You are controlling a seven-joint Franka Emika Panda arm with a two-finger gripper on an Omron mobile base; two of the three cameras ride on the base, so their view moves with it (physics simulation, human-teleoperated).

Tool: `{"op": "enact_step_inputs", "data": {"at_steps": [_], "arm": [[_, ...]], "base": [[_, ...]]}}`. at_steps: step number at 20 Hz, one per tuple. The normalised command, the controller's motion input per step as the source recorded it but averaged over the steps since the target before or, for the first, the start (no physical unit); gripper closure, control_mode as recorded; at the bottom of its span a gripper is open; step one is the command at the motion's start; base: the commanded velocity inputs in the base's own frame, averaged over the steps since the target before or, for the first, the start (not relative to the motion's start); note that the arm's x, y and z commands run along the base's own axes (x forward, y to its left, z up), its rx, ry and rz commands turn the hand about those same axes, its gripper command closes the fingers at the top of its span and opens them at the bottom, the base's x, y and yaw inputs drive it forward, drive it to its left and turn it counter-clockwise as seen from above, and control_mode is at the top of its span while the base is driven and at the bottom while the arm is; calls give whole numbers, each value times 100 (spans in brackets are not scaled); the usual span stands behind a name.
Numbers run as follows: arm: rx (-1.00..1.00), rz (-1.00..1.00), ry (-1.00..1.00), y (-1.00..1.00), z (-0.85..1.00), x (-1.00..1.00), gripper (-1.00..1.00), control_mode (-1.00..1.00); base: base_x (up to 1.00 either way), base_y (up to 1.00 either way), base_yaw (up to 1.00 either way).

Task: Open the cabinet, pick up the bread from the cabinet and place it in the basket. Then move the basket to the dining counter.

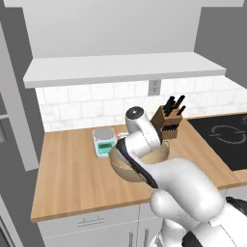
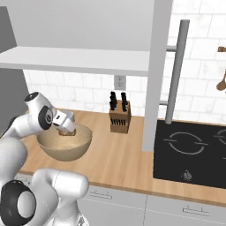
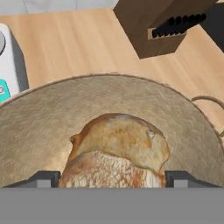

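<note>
The tan woven basket [image 1: 120, 168] [image 2: 64, 149] [image 3: 43, 127] stands on the wooden worktop. My gripper [image 2: 67, 128] [image 3: 112, 177] reaches down into its mouth. The golden-brown bread [image 2: 66, 131] [image 3: 118, 146] fills the gap between my two fingertips at about rim height, touching both, so the jaws are shut on it at a wide setting. In the left base view only my fingertips are hidden. The cabinet [image 1: 120, 67] hangs above, and its opened door [image 2: 156, 66] stands edge-on with a long bar handle [image 2: 176, 70]. The dining counter is out of view.
A white-and-teal scale [image 1: 104, 142] [image 3: 6, 65] sits just left of the basket. A knife block [image 1: 166, 123] [image 2: 120, 117] [image 3: 162, 30] stands behind it to the right. A black cooktop [image 1: 222, 135] [image 2: 190, 150] lies further right. The open door juts over the worktop [image 1: 72, 169].
</note>
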Motion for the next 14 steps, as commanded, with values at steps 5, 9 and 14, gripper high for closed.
{"op": "enact_step_inputs", "data": {"at_steps": [5,9,14], "arm": [[0,4,1,0,-59,42,100,-100],[4,6,0,8,-56,8,100,-100],[6,6,0,1,-28,4,100,-100]], "base": [[0,0,0],[0,0,0],[0,0,0]]}}
